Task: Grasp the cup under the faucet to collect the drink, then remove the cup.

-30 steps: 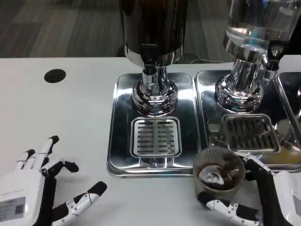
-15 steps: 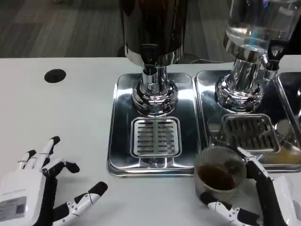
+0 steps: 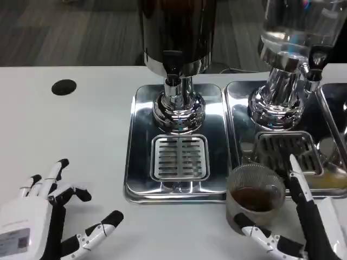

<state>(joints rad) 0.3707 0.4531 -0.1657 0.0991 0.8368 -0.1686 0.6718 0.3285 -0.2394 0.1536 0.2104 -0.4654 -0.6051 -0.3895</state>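
A ribbed clear cup (image 3: 255, 196) holding brown drink stands on the white table, at the front edge of the steel trays and to the right of the dark dispenser's faucet (image 3: 173, 82). My right hand (image 3: 303, 225) is at the cup's right and front. Its long finger (image 3: 299, 181) points straight up with a small gap to the cup wall, and its thumb (image 3: 260, 234) lies by the cup's base. My left hand (image 3: 38, 222) rests open at the lower left, far from the cup, fingers spread and holding nothing.
The dark dispenser stands on a steel drip tray (image 3: 141, 162) with a slotted grate (image 3: 179, 157). A clear dispenser (image 3: 287, 54) on its own tray (image 3: 238, 103) stands at the right. A black round hole (image 3: 63, 86) is in the tabletop at the far left.
The right hand's long finger has uncurled from the cup's rim and now stands straight beside it. The cup has hardly moved and its drink has settled. The left hand is still.
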